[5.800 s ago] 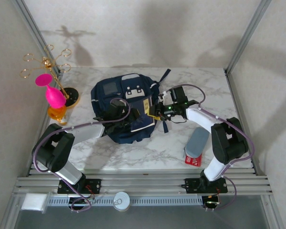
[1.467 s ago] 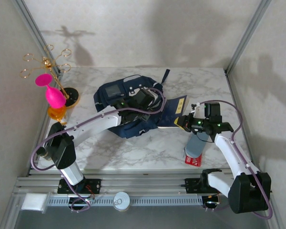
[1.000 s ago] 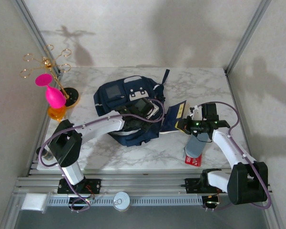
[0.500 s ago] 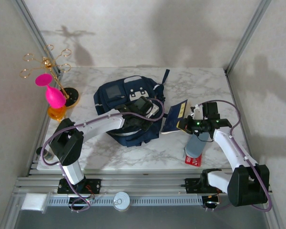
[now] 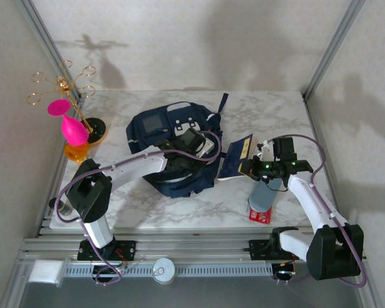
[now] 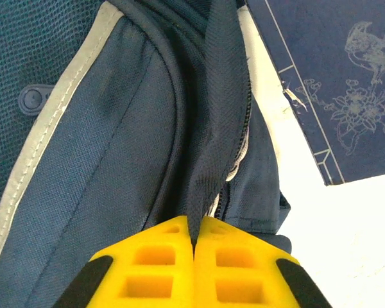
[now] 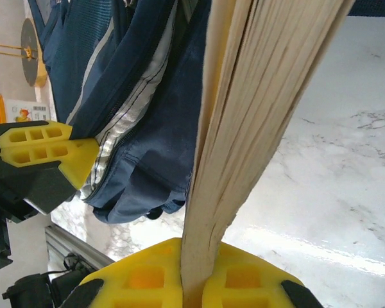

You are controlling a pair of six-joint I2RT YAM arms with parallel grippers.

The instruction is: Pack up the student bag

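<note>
At the centre of the marble tabletop (image 5: pixel 199 205), the student bag (image 5: pixel 147 131) lies flat with its front pocket up and its zippered edge turned toward the right arm. The left end effector (image 6: pixel 194 231) is closed on a strip of the bag's navy fabric beside the zipper. Its yellow pads meet with only that thin fold between them. The right end effector (image 7: pixel 191 247) is clamped on one edge of a book (image 5: pixel 239 156). It holds the book tilted on edge just beside the bag's opening, and the book is not yet inside.

Handling characteristics (assessed, not measured):
- The bag is soft woven and mesh fabric with no visible frame. Expect it to sag, fold and slide on the smooth marble rather than hold a shape.
- It looks light for its bulk. A pull on one point will probably drag the whole bag unless the pull is mostly upward.
- The mouth will probably collapse unless it is held apart.

Recommended hold points:
- Grip the doubled seam or zipper tape at the rim of the opening, as at present. This is the strongest thin section and fits between the pads.
- Avoid the mesh panel and the loose straps. These give poor control of the mouth.

The book is stiff at the covers, but its pages fan out away from the clamp. It is best fed in leading with a closed edge.
</note>
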